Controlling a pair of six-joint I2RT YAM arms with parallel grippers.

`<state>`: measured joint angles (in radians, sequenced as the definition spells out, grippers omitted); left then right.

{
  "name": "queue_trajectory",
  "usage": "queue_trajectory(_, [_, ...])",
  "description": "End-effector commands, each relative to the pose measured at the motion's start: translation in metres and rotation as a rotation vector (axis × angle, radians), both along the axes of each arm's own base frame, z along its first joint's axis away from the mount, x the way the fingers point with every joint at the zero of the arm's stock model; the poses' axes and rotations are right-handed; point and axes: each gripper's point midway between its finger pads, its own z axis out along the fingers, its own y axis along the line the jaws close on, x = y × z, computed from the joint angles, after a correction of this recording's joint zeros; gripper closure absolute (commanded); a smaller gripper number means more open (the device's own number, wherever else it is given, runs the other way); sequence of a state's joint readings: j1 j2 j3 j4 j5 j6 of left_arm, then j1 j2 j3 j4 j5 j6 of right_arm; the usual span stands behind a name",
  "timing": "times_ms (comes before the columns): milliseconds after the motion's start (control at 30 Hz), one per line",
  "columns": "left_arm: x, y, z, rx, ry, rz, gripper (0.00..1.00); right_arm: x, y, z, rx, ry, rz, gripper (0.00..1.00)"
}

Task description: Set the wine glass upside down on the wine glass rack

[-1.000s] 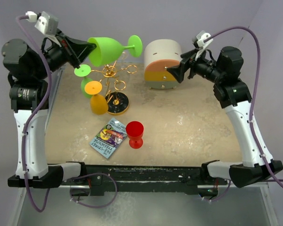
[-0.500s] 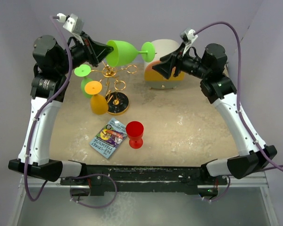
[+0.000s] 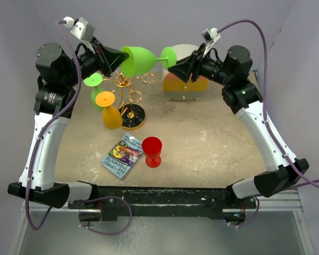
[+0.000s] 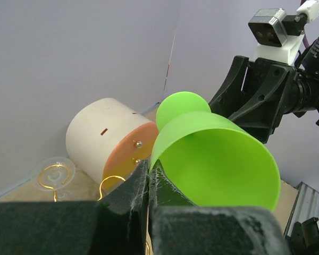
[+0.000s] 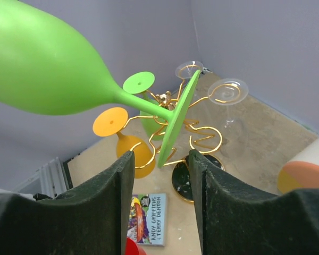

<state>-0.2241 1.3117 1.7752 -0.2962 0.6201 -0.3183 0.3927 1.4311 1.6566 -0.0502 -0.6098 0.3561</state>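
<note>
Left hand [image 3: 116,58] clamped on the rim of the green wine glass [image 3: 141,58], glass sideways above the gold rack [image 3: 130,95]; right hand [image 3: 174,65] wide, fingers [image 5: 122,207] flanking its foot

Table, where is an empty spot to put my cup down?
The biggest bare patch of the table is its right half, between the red glass and the right arm, in front of the drawer box. The back left is crowded: rack, orange glass, and the booklet just in front.
</note>
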Motion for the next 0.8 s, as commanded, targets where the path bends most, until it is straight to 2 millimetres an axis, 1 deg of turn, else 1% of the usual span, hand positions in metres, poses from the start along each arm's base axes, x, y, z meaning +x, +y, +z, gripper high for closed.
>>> queue_trajectory(0, [-0.012, 0.0, 0.02, -0.003, -0.098, -0.008, 1.0, -0.003, -0.002, 0.037, 0.065, -0.075, -0.024, 0.55])
queue_trajectory(133, [-0.015, 0.0, 0.019, -0.004, -0.102, -0.012, 1.0, 0.005, -0.003, 0.035, 0.071, -0.05, -0.058, 0.69])
queue_trajectory(200, [-0.016, 0.0, 0.02, -0.003, -0.107, -0.012, 1.0, 0.007, 0.0, 0.032, 0.074, -0.035, -0.047, 0.72])
queue_trajectory(333, [-0.018, 0.0, 0.02, -0.002, -0.113, -0.013, 1.0, 0.009, 0.004, 0.031, 0.087, -0.014, -0.035, 0.73])
queue_trajectory(533, [-0.016, -0.001, 0.016, 0.011, -0.113, -0.013, 1.0, 0.011, 0.007, 0.029, 0.095, 0.007, -0.027, 0.75])
queue_trajectory(700, [-0.014, 0.0, 0.013, 0.023, -0.119, -0.004, 1.0, 0.012, 0.006, 0.027, 0.097, 0.018, -0.043, 0.73])
queue_trajectory(767, [-0.014, 0.0, 0.012, 0.025, -0.119, -0.003, 1.0, 0.015, 0.007, 0.026, 0.097, 0.027, -0.048, 0.76])
